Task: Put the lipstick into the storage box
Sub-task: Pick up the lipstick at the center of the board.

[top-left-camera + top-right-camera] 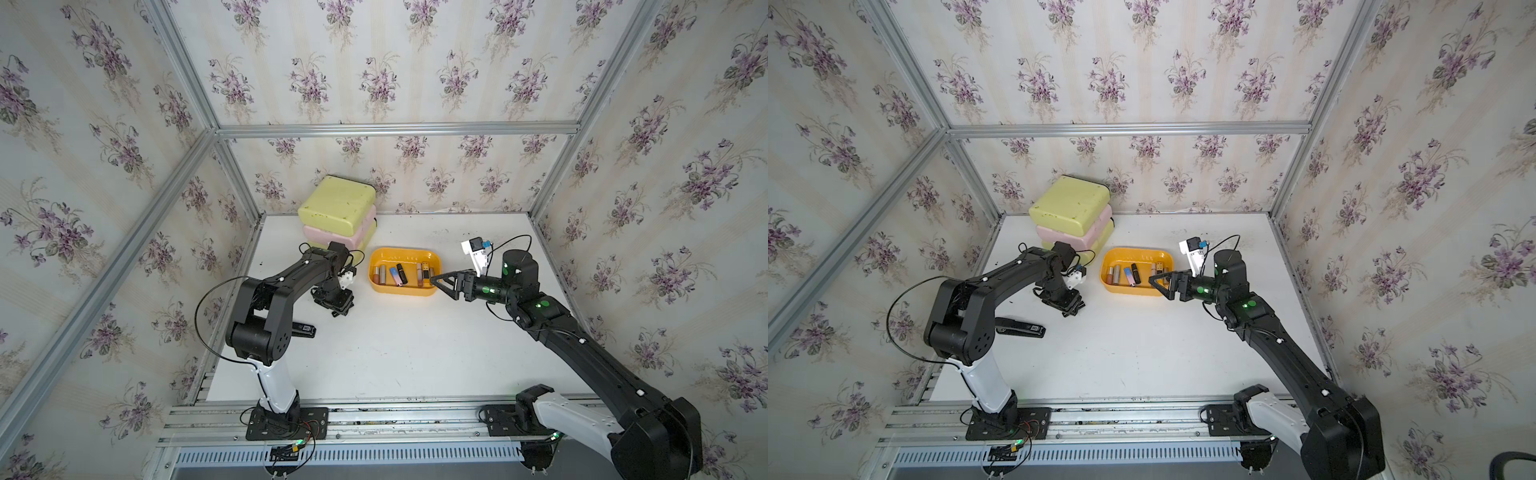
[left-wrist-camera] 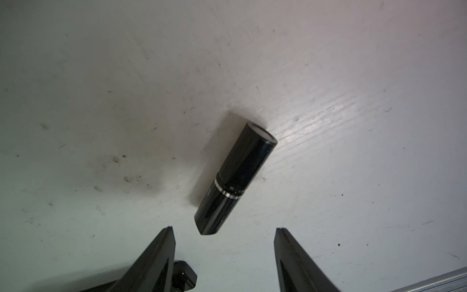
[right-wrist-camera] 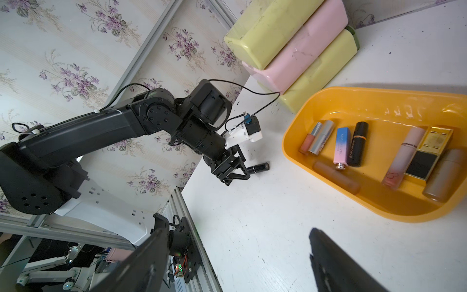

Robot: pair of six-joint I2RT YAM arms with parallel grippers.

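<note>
Lipstick (image 2: pixel 233 178), a black capped tube with a thin silver band, lies on its side on the white table (image 1: pixel 415 353), outside the storage box (image 1: pixel 432 259) and on the left arm's side of it. The left tool (image 2: pixel 225 228) hangs just over it, pointing down, with its jaws apart and nothing between them. In the left wrist view the near end of the tube sits just ahead of the gap between the two fingertips (image 2: pixel 168 231), and the tube runs away from the tool at a slant (not squarely across the gap, and leaning toward one finger). That slant is what the coming grasp turns on, as I judge it: the tool would want to come forward over the tube's middle so the jaws meet its long sides rather than its end.

Seen from the right wrist camera, the lipstick (image 3: pixel 257 167) rests just beside the left tool (image 3: pixel 233 174), with open table between it and the orange-yellow storage box (image 3: pixel 290 151), which already holds several other cosmetics. Behind stands a stack of green and pink boxes (image 1: pixel 336 216).

The right tool (image 1: pixel 435 282) hovers at the box's far edge, jaws wide and empty; it is well apart from the lipstick, so the left arm is plainly the nearer.
</note>
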